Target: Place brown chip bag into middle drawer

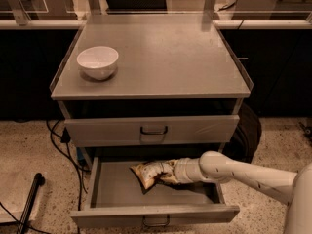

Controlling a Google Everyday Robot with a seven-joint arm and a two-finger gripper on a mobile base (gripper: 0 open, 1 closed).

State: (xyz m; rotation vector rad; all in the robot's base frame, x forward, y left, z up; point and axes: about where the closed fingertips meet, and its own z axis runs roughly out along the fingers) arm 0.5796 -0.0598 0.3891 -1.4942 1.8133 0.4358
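Note:
The brown chip bag [150, 172] lies inside the open middle drawer [114, 191], near the middle of its grey tray and slightly toward the back. Its tan end points left. My gripper [171, 174] reaches into the drawer from the right on the white arm [234, 172] and sits right at the bag's right end, touching or overlapping it. The bag's right part is hidden behind the gripper. The drawer's flat front panel [195, 213] with its small loop handle [156, 222] is pulled out toward the camera.
Above the open drawer is a shut grey drawer front with a darker handle [153, 130]. A white bowl [97, 62] stands on the cabinet top at the left. Black cables [61, 147] and a dark pole [30, 201] lie on the floor to the left.

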